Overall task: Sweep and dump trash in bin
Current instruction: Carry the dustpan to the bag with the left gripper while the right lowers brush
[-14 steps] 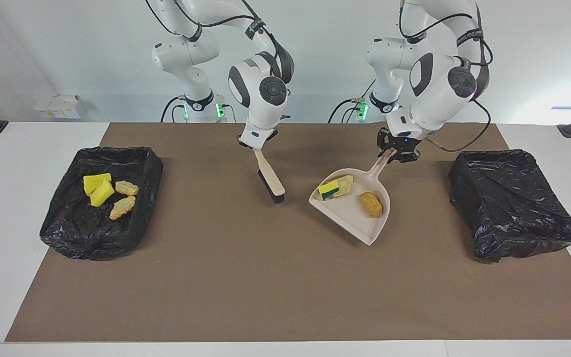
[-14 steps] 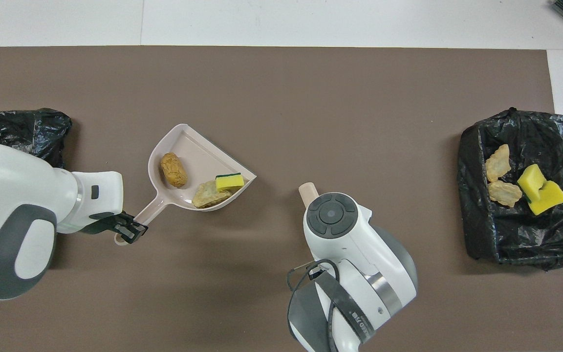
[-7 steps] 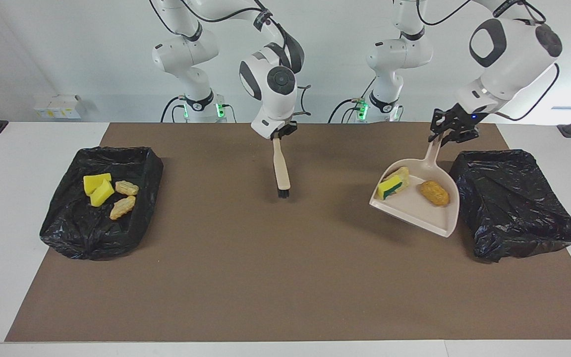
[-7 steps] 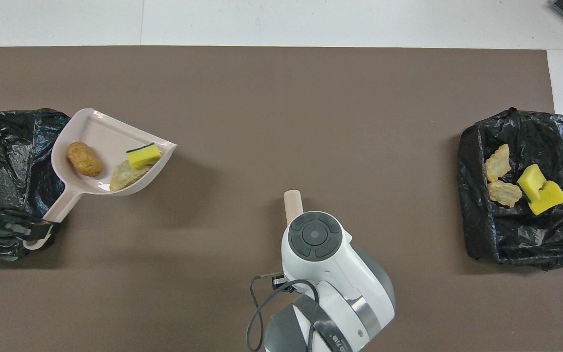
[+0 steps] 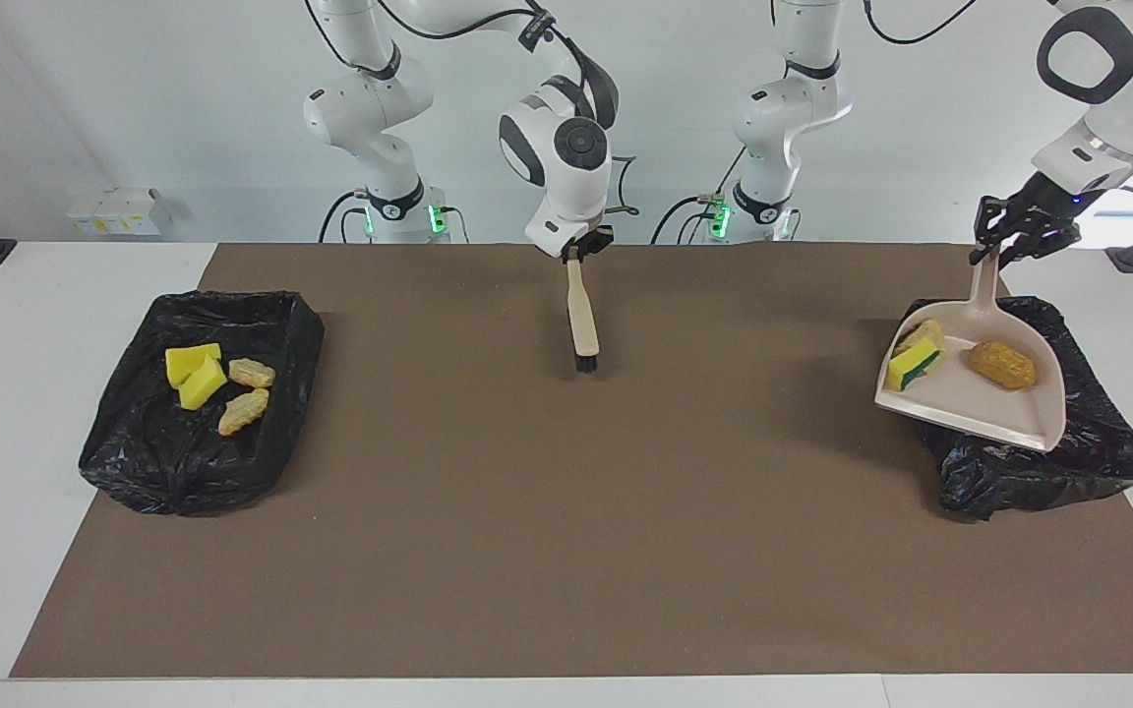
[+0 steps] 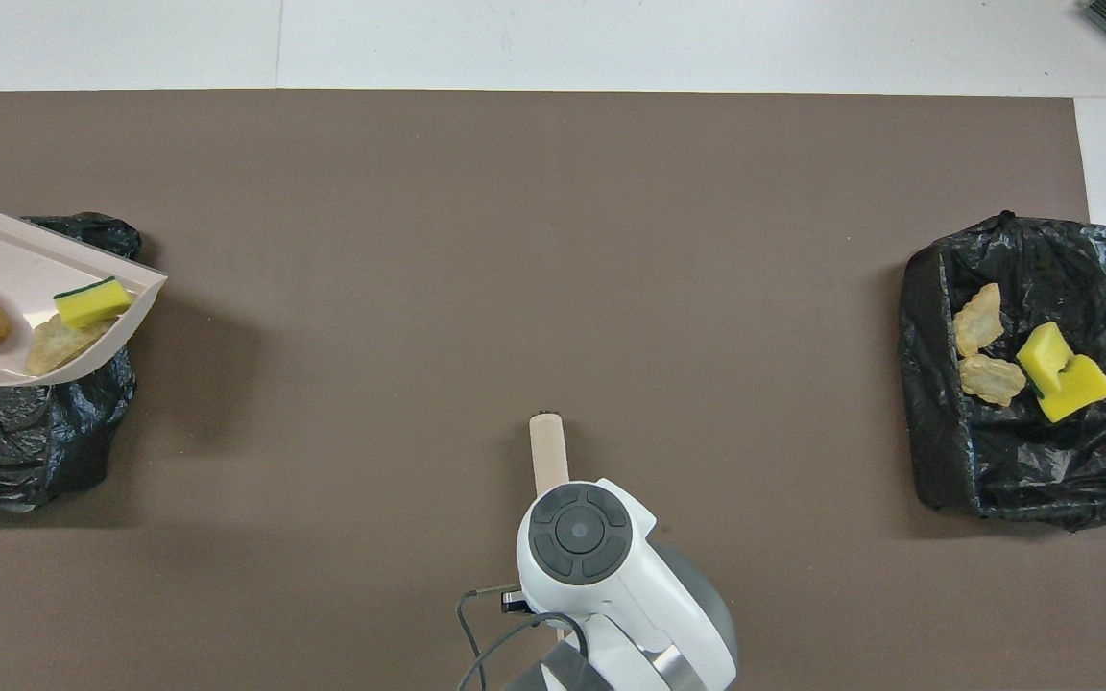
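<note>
**A:** Positions were read on the facing view's clock. Where was the trash logged?

**B:** Three scraps were noted in the dustpan [image 5: 980, 413], which was held in the air over the bin [image 5: 1098, 462] at 3 o'clock, toward the left arm's end of the tabletop [image 5: 566, 551]. A green-sided sponge chunk [image 5: 909, 369] was seen touching a tan lump [image 5: 925, 334], with a brown lump [image 5: 1002, 365] lying apart from them. Four more scraps [image 5: 198, 379] were recorded in the second bin [image 5: 193, 462] at 9 o'clock.

**A:** And the claws?

**B:** The left claw [image 5: 994, 251] was seen pinching the end of the dustpan's handle. The right claw [image 5: 578, 251] was pressed together on the handle of the brush [image 5: 583, 324] near 12 o'clock, bristles down. Whether the bristles touched the tabletop could not be told. That arm was judged to be drawing back.

**A:** Handling?

**B:** The scraps were judged light. The sponge was taken to be soft and springy, and the lumps were thought likely to roll. A direct pinch was not advised. The load was best carried by the stiff pan, gripped at the handle and tipped lip-down so that the scraps slide out. The bin's liner was judged limp, so a snag on the pan's lip was flagged.
</note>
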{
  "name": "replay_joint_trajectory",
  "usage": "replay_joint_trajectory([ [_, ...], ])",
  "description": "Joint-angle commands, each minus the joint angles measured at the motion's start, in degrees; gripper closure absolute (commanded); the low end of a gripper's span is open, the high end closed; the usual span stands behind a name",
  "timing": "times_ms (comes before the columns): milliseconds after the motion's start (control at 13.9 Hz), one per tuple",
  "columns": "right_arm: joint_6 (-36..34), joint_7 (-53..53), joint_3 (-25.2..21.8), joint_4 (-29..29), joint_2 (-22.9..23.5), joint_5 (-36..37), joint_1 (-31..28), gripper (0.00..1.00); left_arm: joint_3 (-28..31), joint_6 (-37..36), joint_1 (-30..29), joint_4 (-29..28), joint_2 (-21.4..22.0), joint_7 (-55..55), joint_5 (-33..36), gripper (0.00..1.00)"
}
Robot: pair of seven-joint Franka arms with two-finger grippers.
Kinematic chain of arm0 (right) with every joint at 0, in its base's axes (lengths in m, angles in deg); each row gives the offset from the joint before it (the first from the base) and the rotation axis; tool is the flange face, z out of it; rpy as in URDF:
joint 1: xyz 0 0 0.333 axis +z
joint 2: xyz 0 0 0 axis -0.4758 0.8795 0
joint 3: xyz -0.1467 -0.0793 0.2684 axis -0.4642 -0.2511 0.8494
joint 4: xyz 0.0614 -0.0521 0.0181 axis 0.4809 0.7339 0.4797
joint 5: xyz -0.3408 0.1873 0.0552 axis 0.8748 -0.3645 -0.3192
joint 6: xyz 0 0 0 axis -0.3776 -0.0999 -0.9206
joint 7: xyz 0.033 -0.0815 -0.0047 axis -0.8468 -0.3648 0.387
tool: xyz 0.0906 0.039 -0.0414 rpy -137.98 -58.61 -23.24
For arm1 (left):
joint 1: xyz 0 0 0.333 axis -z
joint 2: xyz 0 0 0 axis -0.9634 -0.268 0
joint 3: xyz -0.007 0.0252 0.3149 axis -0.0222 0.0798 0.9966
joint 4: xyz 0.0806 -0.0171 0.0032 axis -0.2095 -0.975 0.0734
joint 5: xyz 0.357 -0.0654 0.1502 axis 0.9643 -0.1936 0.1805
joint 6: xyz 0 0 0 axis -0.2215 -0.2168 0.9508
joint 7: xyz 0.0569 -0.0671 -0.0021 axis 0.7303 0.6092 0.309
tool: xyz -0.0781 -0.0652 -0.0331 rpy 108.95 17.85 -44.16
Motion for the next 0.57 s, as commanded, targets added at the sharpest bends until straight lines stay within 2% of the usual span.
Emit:
replay_joint_trajectory([
  [0, 4.3, -0.5, 0.0, 2.2, -0.3, -2.9, 1.3, 1.0, -0.8, 3.6, -6.3, 2.7, -3.9, -8.3, 3.9, 1.0],
  [72, 4.6, -0.5, 0.0, 2.2, 0.2, -3.0, 1.5, 1.0, -0.8, 5.8, -8.7, 3.4, -5.2, -13.9, 6.6, 1.0],
  [215, 5.3, -0.5, 0.0, 2.2, 0.8, -3.1, 2.3, 1.0, -0.6, 11.2, -14.1, 5.7, -9.6, -22.5, 7.1, 1.0],
  [287, 5.1, -0.5, 0.0, 2.1, 0.9, -3.2, 2.3, 0.93, -0.5, 12.3, -14.3, 6.9, -10.8, -23.2, 7.5, 1.0],
  [359, 4.5, -0.4, 0.0, 1.7, 0.9, -3.2, 2.3, 0.81, -0.5, 12.4, -14.3, 8.4, -11.9, -23.2, 8.2, 1.0],
  [431, 4.0, -0.2, 0.0, 1.4, 0.9, -3.1, 2.3, 0.36, -0.5, 11.7, -14.3, 10.2, -13.0, -23.7, 10.4, 1.0],
  [503, 3.4, -0.3, -0.1, 0.9, 0.7, -3.1, 2.3, 0.0, -0.6, 10.6, -13.5, 11.3, -13.4, -23.9, 15.0, 1.0],
])
